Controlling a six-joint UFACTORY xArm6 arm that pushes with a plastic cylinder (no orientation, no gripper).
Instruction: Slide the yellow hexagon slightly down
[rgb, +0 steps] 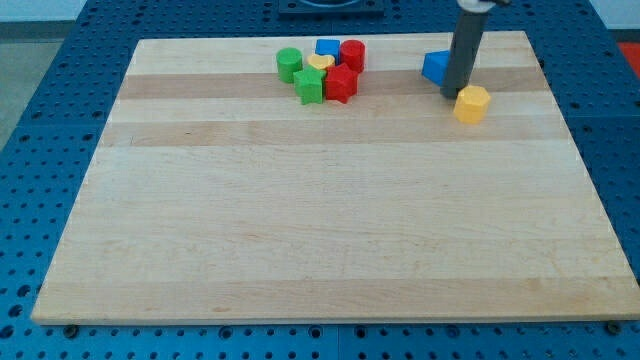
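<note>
The yellow hexagon (472, 103) lies on the wooden board (330, 220) near the view's upper right. My rod comes down from the view's top, and my tip (452, 94) sits just left of and slightly above the hexagon, touching or nearly touching its upper-left edge. A blue block (434, 66) lies right behind the rod, to the upper left of the tip, partly hidden by it.
A cluster of blocks sits at the top centre: a green cylinder (289, 64), a green block (310, 86), a red block (341, 84), a red cylinder (352, 54), a blue block (327, 47) and a small yellow block (319, 63).
</note>
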